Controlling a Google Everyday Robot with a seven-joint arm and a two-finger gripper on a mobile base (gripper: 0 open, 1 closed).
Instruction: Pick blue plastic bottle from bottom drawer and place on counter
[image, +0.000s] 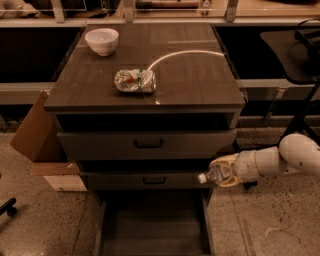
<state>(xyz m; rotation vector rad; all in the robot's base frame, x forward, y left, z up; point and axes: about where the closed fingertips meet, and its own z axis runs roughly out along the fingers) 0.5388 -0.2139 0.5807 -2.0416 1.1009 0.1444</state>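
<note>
My gripper (223, 171) is shut on the blue plastic bottle (212, 175), a small clear bottle with a white cap pointing left. It hangs at the right edge of the cabinet, level with the lower handled drawer front. The bottom drawer (152, 231) is pulled open below and to the left, its dark flat floor bare. The counter (190, 80) is the brown wood-grain top above, with a pale curved streak.
A white bowl (102, 41) stands at the counter's back left and a shiny snack packet (134, 81) lies near its middle. Two drawer fronts with black handles (148, 144) sit partly open. A cardboard box (42, 145) stands left of the cabinet.
</note>
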